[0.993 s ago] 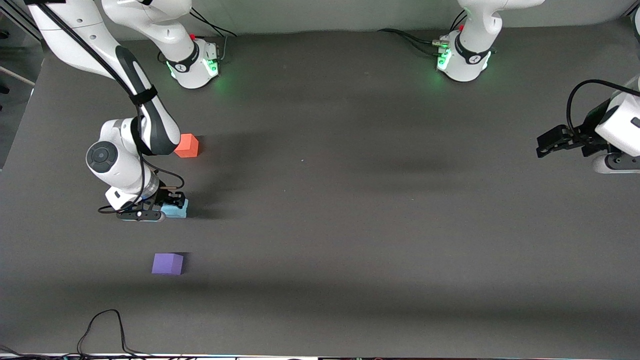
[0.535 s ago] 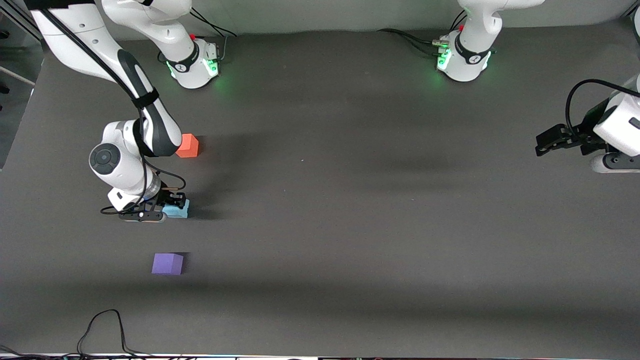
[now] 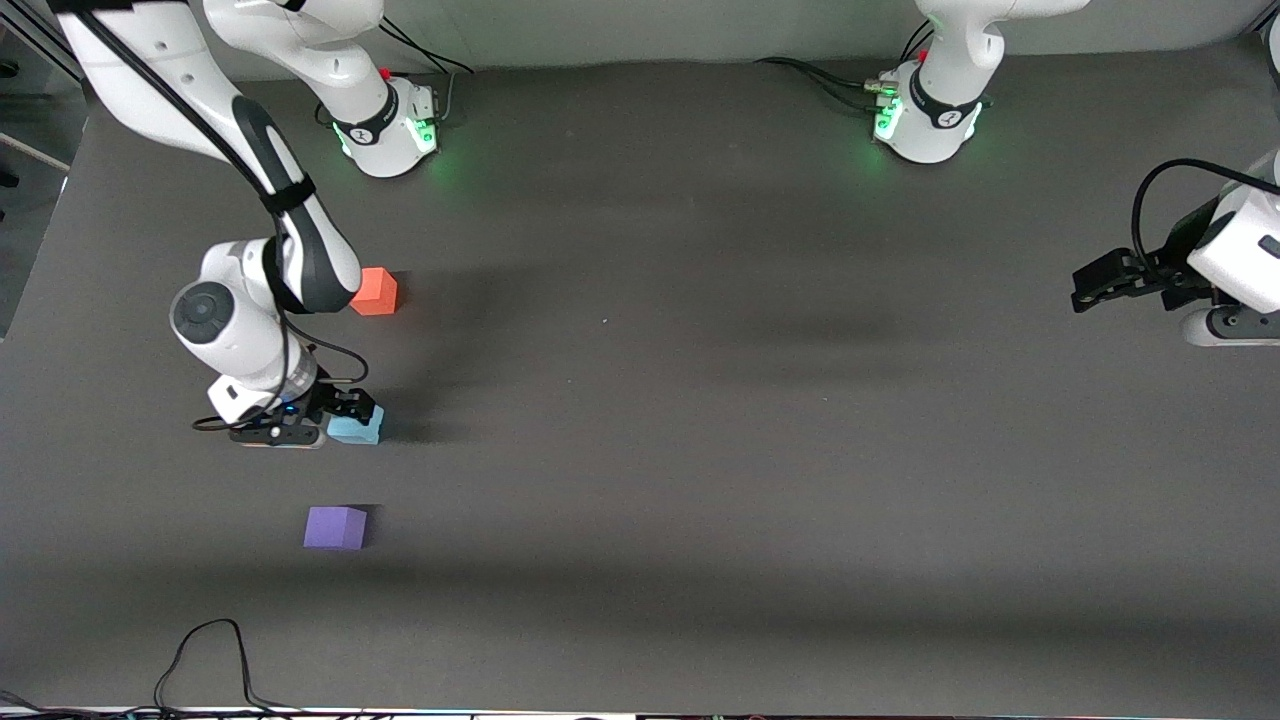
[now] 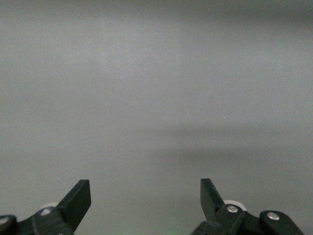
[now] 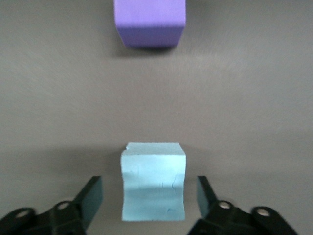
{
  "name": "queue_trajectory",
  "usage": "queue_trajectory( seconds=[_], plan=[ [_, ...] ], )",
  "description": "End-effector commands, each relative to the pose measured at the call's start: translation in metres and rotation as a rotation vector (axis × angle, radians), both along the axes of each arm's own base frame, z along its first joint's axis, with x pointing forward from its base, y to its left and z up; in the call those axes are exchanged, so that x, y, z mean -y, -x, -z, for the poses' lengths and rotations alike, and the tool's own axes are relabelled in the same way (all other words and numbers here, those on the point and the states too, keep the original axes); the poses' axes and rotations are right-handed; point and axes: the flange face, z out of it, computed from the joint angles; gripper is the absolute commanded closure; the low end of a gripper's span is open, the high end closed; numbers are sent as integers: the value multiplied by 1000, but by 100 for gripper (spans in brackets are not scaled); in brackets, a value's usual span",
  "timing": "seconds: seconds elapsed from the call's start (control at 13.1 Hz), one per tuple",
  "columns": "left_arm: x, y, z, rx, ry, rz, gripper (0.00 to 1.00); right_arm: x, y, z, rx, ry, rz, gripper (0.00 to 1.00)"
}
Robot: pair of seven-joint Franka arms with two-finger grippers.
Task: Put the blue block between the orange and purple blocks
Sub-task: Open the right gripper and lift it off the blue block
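Dark grey tabletop [image 3: 700, 420]. The blue block [image 3: 357, 428] rests between the orange block [image 3: 376, 291] and the purple block [image 3: 335, 527]. The right tool [image 5: 149, 196] straddles it, spread wide, not touching. The left tool [image 4: 145, 193] waits, wide, empty. The block appears light, soft and dented; grip opposite flat sides gently.

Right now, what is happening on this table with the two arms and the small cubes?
The right arm's end effector is open just above the pale blue cube, which sits on the dark table between the orange-red cube and the violet cube. In the right wrist view the fingers stand clear on both sides of the blue cube, so it looks released. The left arm's end effector waits open at its own end of the table, holding nothing.
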Motion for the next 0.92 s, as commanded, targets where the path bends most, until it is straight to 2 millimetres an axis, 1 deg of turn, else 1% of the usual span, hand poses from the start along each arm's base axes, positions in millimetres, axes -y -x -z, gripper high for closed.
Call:
queue_trajectory(
  seconds=[0.0, 0.15, 0.38, 0.46, 0.53, 0.61, 0.84],
  plan=[
    [-2, 5, -2, -2, -8, 13, 0, -1, 11, -87, 68, -32, 0, 0],
    [-2, 5, -2, -2, -8, 13, 0, -2, 21, -144, 93, -43, -3, 0],
    [-2, 5, -2, 0, -8, 11, 0, -4, 44, -226, 96, -57, -10, 0],
    [-2, 5, -2, 0, -8, 11, 0, -4, 49, -249, 79, -57, -11, 0],
    [-2, 5, -2, 0, -8, 11, 0, -4, 53, -268, 48, -54, -23, 0],
    [-2, 5, -2, -1, -7, 11, 0, -1, 56, -282, 29, -52, -42, 0],
    [-2, 5, -2, -2, -8, 11, 0, 4, 72, -304, 8, -46, -89, 0]
  ],
)
